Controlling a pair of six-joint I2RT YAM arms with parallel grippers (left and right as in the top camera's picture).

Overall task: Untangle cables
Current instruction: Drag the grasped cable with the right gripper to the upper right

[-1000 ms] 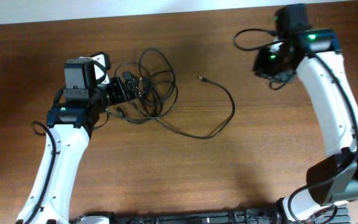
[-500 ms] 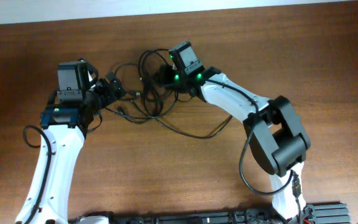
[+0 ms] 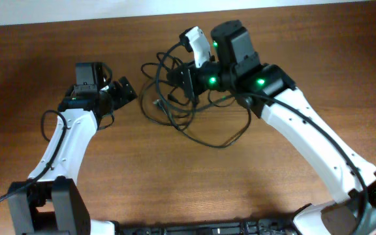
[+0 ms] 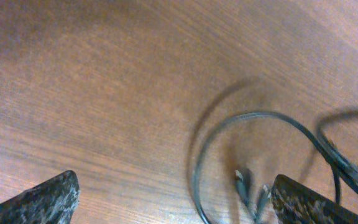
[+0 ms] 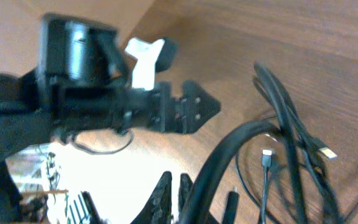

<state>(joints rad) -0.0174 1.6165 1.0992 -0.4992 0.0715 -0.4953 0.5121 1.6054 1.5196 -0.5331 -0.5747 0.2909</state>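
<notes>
Wooden table (image 3: 175, 189): left gripper (image 4: 173, 183) jaws wide, empty, cables (image 4: 253, 114) just ahead; right gripper (image 5: 174, 183) jaws pinched on cables.

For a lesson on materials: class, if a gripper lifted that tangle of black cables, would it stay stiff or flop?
Likely floppy: the cables lie in loose, curving loops on the table. Probably light too, since each cord looks thin. Lifting one strand would likely drag others along, because the loops cross over each other.
</notes>
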